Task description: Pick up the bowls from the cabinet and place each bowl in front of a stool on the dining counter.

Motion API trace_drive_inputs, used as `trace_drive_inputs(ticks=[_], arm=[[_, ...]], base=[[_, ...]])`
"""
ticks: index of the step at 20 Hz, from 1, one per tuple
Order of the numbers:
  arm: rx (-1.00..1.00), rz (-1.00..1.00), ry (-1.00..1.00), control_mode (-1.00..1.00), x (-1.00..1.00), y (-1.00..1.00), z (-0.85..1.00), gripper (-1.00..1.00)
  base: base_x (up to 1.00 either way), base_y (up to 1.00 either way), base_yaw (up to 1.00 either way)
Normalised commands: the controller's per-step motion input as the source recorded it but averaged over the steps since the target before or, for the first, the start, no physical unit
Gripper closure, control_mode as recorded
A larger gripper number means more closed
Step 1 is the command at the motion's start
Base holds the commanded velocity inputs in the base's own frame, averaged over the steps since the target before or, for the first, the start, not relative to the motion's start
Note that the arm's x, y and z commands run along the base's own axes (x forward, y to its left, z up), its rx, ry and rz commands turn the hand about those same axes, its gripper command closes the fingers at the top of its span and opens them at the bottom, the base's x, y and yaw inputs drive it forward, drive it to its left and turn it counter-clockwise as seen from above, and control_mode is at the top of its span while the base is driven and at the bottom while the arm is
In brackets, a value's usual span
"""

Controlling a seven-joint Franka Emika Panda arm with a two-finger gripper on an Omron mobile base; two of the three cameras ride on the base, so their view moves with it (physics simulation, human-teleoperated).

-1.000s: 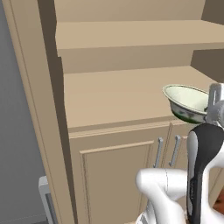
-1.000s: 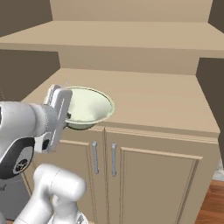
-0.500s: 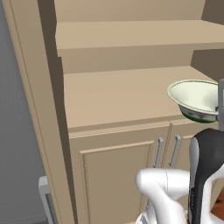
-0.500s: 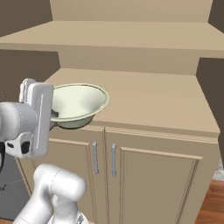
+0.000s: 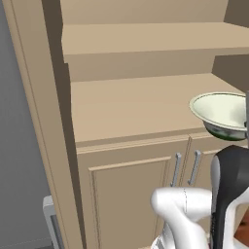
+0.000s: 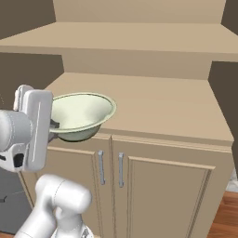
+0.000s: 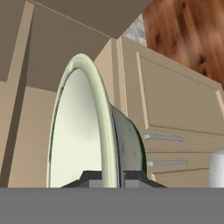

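Note:
A pale cream-green bowl (image 5: 221, 109) (image 6: 76, 116) (image 7: 74, 131) hangs in the air at the front edge of the cabinet's open shelf (image 5: 136, 107) (image 6: 162, 102), just above the double doors. My gripper (image 6: 54, 125) (image 7: 111, 178) is shut on the bowl's rim, one fingertip inside and one on the darker green outside. In the hand view the bowl stands on edge because the hand is rolled. The stool and the dining counter are out of view.
The cabinet doors (image 6: 158, 195) with slim metal bar handles (image 6: 110, 168) (image 5: 186, 168) lie below the bowl. An upper shelf (image 6: 135, 39) spans the niche. A grey fridge (image 5: 19, 146) stands left of the cabinet. Reddish wood floor (image 6: 225, 214) shows at the lower right.
The bowl has travelled sideways with my hand and out toward the shelf's front edge, leftward in the right base view. The hand has turned while it holds the bowl.

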Motion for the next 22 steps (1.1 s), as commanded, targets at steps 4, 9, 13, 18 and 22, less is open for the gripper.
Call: trace_drive_inputs(ticks=[4, 9, 13, 18, 22], arm=[[0.00, 0.00, 0.00, -1.00, -0.02, 0.00, 0.00, 1.00], [0.00, 0.00, 0.00, 1.00, -0.18, 0.00, 0.00, 1.00], [0.00, 0.00, 0.00, 1.00, 0.00, 0.00, 0.00, 1.00], [0.00, 0.00, 0.00, 1.00, 0.00, 0.00, 0.00, 1.00], [0.00, 0.00, 0.00, 1.00, 0.00, 0.00, 0.00, 1.00]], base=[[0.00, 0.00, 0.00], [-0.12, -0.02, 0.00], [-0.80, -0.22, -0.11], [-0.97, -0.34, -0.14], [-1.00, -0.28, -0.04]])
